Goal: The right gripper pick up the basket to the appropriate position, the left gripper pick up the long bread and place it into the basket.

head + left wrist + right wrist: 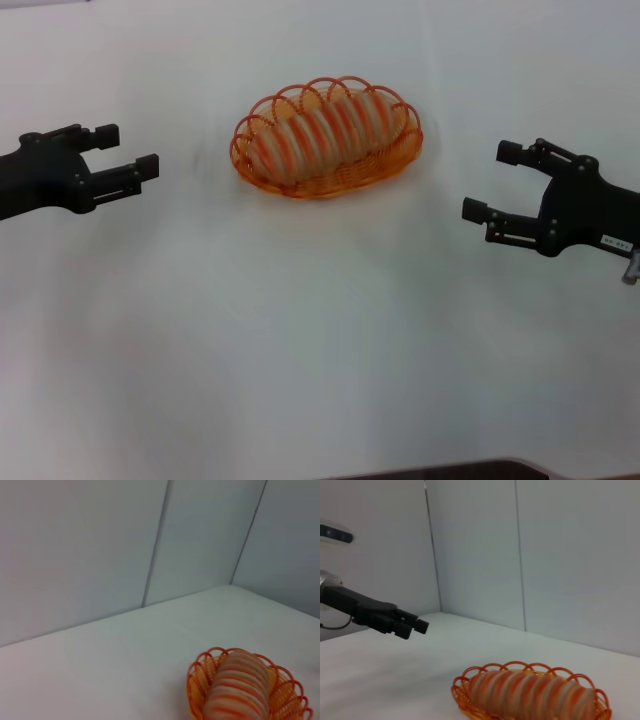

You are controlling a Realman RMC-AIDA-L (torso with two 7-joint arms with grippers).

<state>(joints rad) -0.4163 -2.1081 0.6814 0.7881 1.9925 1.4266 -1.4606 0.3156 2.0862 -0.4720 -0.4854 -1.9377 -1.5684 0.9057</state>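
Head view: left gripper point(128, 152) and right gripper point(492, 181) both hang spread apart and empty, flanking the basket point(262, 172); long bread point(330, 125) lies inside it on the worktop point(300, 330). Wrist views: same. I judge the task finished.

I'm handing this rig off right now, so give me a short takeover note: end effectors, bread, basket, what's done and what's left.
Left end effector: open, empty, over the table on the basket's left.
Right end effector: open, empty, on the basket's right.
Basket: on the table between the two arms, untouched by either.
Long bread: lying inside the basket.
Done: bread is in the basket.
Left: apparently nothing; both arms look clear.
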